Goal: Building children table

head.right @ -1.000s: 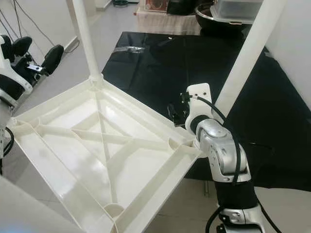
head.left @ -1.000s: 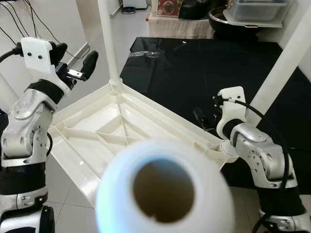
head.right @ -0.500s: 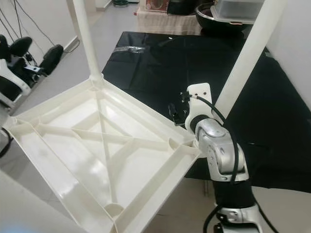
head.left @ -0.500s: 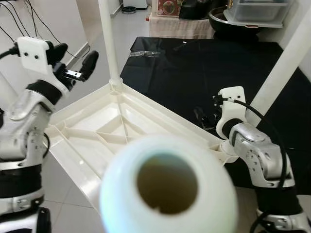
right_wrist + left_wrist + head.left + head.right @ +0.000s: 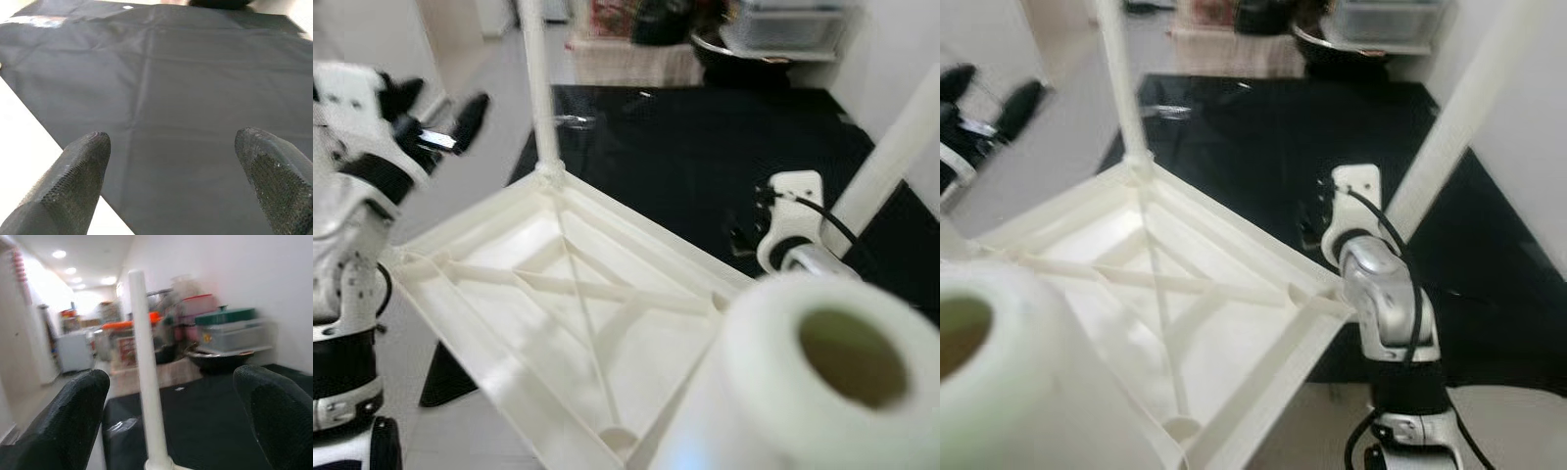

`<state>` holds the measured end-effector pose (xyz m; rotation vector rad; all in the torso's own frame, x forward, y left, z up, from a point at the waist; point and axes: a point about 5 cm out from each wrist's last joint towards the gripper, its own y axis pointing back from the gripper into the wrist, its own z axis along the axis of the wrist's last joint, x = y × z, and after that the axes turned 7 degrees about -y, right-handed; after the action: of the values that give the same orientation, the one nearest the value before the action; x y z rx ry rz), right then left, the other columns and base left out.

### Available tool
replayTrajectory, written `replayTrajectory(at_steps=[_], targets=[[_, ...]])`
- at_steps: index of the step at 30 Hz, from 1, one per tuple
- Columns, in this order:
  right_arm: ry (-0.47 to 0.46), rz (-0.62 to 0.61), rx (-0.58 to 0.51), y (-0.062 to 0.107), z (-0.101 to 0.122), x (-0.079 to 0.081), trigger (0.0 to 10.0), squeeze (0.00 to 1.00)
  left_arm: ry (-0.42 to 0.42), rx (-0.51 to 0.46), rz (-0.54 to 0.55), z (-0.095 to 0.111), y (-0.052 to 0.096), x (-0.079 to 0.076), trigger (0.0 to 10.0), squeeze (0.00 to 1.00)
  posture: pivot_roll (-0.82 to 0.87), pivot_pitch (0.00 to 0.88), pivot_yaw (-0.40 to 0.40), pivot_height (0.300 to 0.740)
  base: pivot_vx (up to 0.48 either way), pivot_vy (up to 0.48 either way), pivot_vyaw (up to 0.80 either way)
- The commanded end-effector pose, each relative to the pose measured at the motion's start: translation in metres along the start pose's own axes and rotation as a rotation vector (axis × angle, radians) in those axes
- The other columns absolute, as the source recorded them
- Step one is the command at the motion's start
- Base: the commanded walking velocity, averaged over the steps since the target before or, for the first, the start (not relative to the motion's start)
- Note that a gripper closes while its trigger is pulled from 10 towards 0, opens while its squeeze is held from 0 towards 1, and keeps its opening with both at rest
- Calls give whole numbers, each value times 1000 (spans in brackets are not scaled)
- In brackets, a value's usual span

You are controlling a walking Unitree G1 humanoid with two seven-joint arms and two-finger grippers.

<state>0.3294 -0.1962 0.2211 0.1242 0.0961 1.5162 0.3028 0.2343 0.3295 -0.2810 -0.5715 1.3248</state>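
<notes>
The white plastic children's table [image 5: 646,235] lies upside down, its ribbed underside facing up. One white leg [image 5: 540,88] stands in the far corner socket and another leg [image 5: 891,157] rises at the right corner. A third leg's hollow end [image 5: 832,372] looms blurred, very close to the camera. My left gripper [image 5: 435,110] is raised off the table's left side, open and holding nothing; in the left wrist view the far leg [image 5: 146,396] stands some way beyond its fingers [image 5: 73,416]. My right gripper [image 5: 1310,223] hangs open beside the right rim, over the black cloth [image 5: 171,98].
A black cloth [image 5: 705,137] covers a raised work table behind and to the right of the table. Storage boxes and a dark bowl [image 5: 754,44] stand at the back. Pale floor [image 5: 450,196] lies to the left. The head views are blurred.
The whole picture has shifted and blurred, so the camera moved. The near leg's open end now shows at the right in the left eye view. Both grippers stay open.
</notes>
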Motion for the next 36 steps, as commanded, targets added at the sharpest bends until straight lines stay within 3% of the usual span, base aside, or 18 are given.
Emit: replayTrajectory(at_steps=[1,9,19,23,31,36], targets=[[-14,-78,19,-1,-3,-13,10000,0,-2,16,3,-1,4,4,10000,0,-2,87,-28,740,289,0,0],[-8,-92,6,-2,-2,-14,10000,0,4,20,-4,-2,3,2,10000,0,-2,87,-28,740,290,0,-739],[-22,-122,8,-2,-2,-15,10000,0,19,44,-31,-5,4,-4,10000,0,6,89,-24,740,79,0,0],[-15,-130,14,-3,-2,-16,10000,0,54,41,-52,-4,4,-7,10000,0,7,89,-25,740,0,0,-800],[-9,-180,27,-2,-5,-23,10000,0,92,95,-238,-11,15,-36,10000,0,11,97,-25,740,0,0,-800],[-7,-205,23,-2,-4,-26,10000,0,96,104,-286,-11,20,-41,10000,0,12,99,-28,740,0,0,-800]])
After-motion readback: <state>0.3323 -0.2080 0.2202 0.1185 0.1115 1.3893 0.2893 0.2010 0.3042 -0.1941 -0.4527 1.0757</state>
